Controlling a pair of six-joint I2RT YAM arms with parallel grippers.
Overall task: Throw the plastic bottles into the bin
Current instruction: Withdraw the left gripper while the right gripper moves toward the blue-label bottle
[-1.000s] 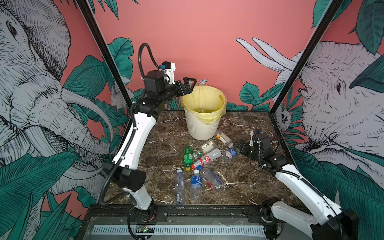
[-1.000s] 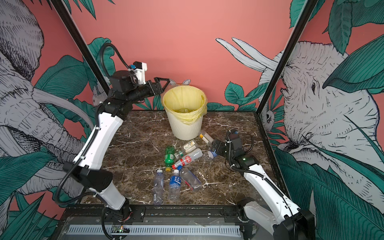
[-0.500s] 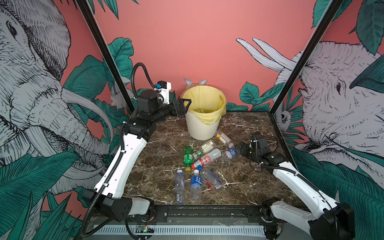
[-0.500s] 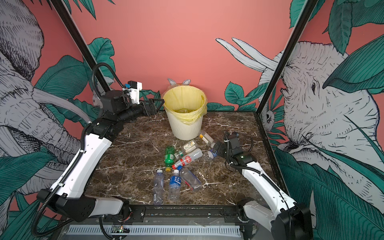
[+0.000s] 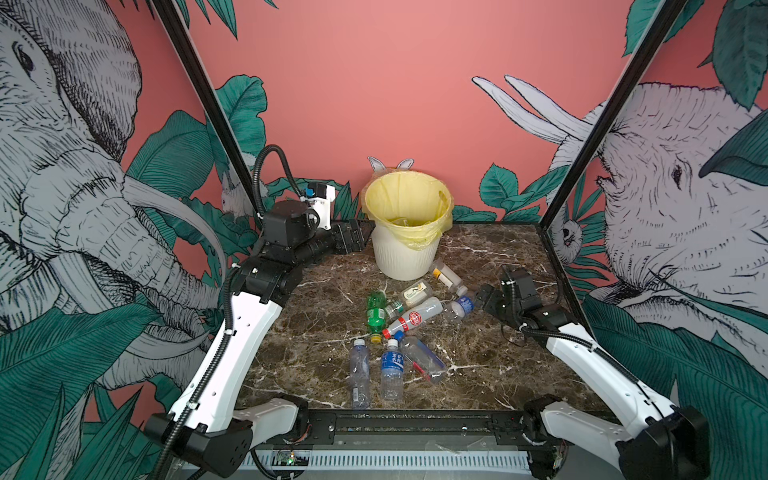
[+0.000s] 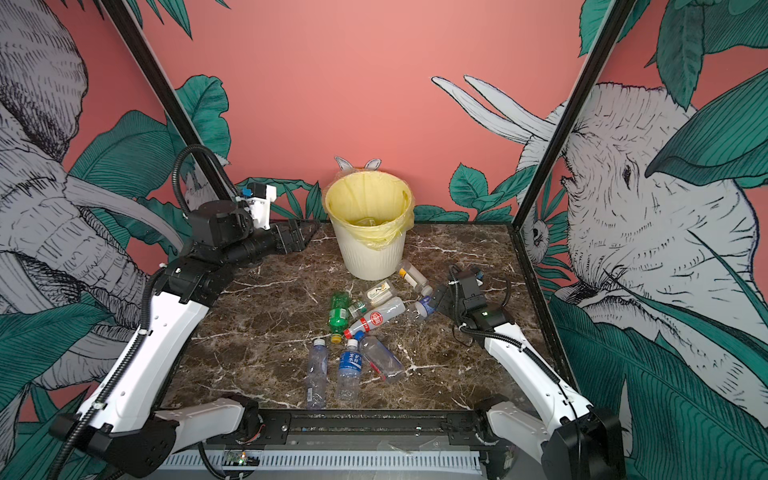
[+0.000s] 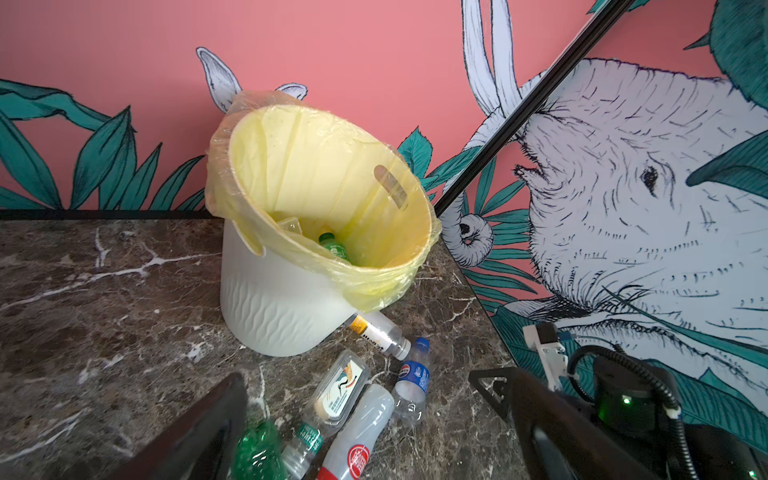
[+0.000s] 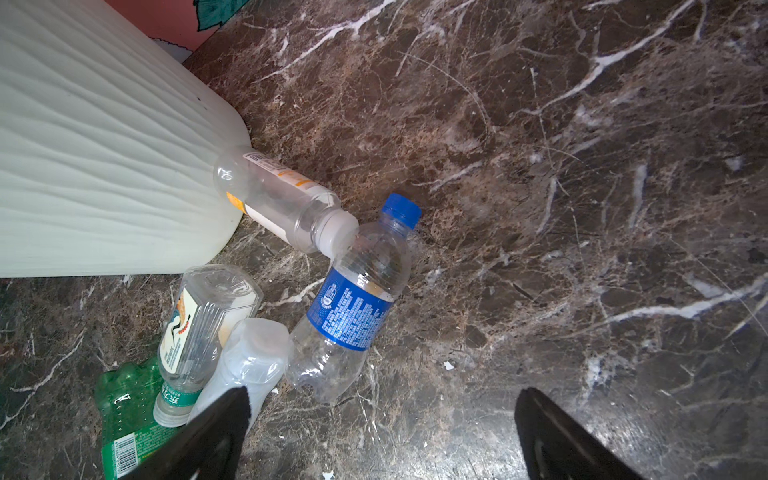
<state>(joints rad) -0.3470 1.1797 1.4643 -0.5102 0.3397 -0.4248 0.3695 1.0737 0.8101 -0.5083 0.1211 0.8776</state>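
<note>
Our right gripper [image 8: 384,395] hangs with its jaws spread wide and empty; just ahead of it, toward the bin [image 8: 83,145], lies the blue-capped bottle [image 8: 357,299], nearer one fingertip than the other; its long axis runs slantwise, cap toward the back right corner of the tabletop [image 8: 582,249], base toward the middle, so we judge that the jaws stand across it and need only shift sideways and drop; its neck touches the white cap of the orange-labelled bottle [image 8: 278,195], whose base lies at the bin's foot; the left gripper [image 5: 360,235], equally wide and empty, sits beside the bin toward the back left corner, well apart, so the right arm is plainly nearer; the blue label carries dense white print we cannot read and, perhaps, a round Pepsi-style mark; the square bottle [image 8: 195,320] beside it shows a crane.
</note>
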